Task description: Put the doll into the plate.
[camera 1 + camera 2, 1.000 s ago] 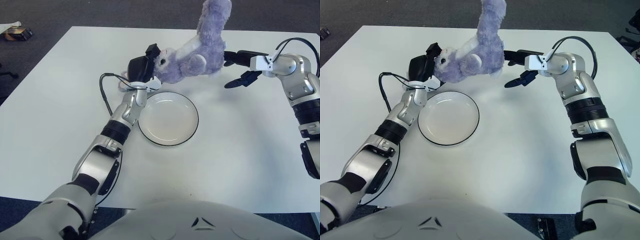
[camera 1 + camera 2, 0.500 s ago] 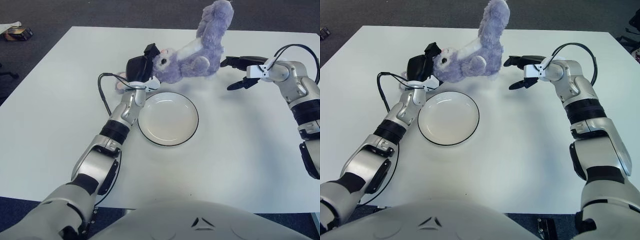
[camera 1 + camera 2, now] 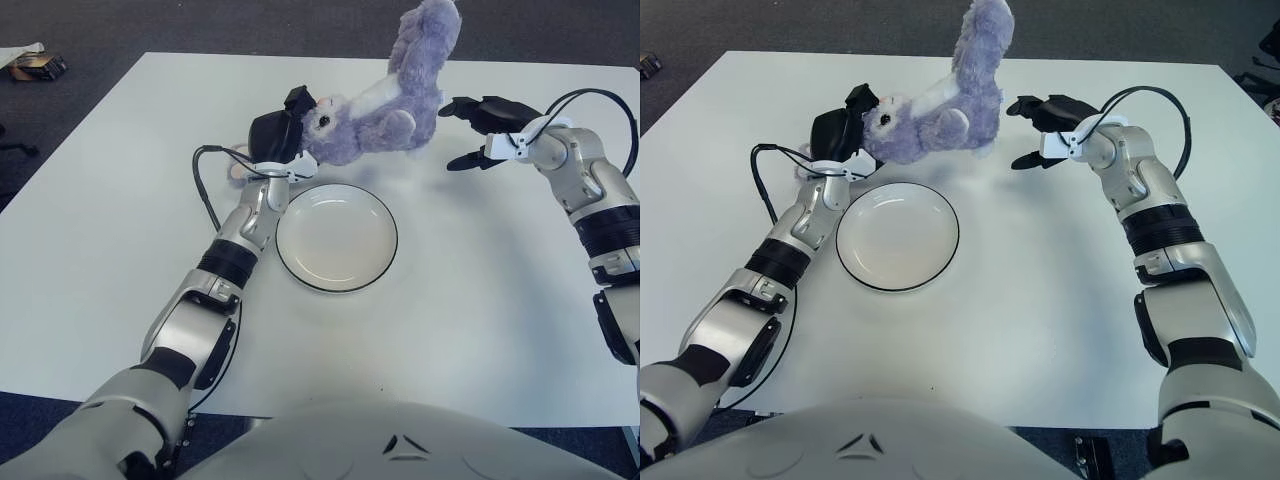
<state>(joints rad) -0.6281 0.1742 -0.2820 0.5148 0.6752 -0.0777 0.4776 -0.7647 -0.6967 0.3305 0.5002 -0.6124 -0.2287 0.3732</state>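
Two hands in view, only one loaded. My left hand [image 3: 278,135] is clamped on the doll [image 3: 385,100], a purple plush animal, gripping it at the head end; the fingers wrap the head from my left side, so the face with its dark eye and nose shows just to the right of my grip. From the hand the doll's body stretches out to the right and away from me, and one limb sticks up at the far end, tilted, well above the table [image 3: 110,200]. I cannot tell whether the underside of the doll touches the tabletop or hangs just over it. The plate [image 3: 336,238], white with a dark rim, sits on the table just nearer to me than my left hand and slightly to its right; my left forearm runs along the plate's left edge, close beside the rim. The doll lies beyond the plate's far rim, not inside it; the plate holds nothing. A black cable [image 3: 205,185] loops off my left wrist toward the left. My right hand [image 3: 1045,125] shows to the right of the doll, near its raised limb but apart from it, fingers spread and holding nothing, dark fingertips pointing toward the doll.
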